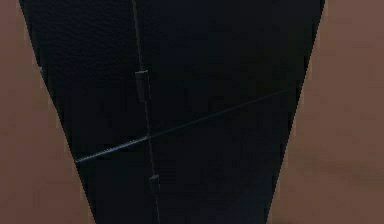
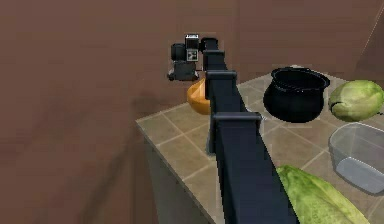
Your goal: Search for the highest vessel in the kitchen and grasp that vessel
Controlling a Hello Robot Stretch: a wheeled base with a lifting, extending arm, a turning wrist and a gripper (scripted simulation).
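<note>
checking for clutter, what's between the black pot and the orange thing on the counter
In the arm side view, the arm's dark bar crosses between the orange thing and black pot; otherwise bare counter.

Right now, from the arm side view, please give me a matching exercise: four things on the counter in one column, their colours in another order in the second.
1 pot
2 bowl
3 leafy ball
4 rounded thing behind the arm

a orange
b pale green
c black
d see-through grey

Pairs: 1-c, 2-d, 3-b, 4-a
</note>
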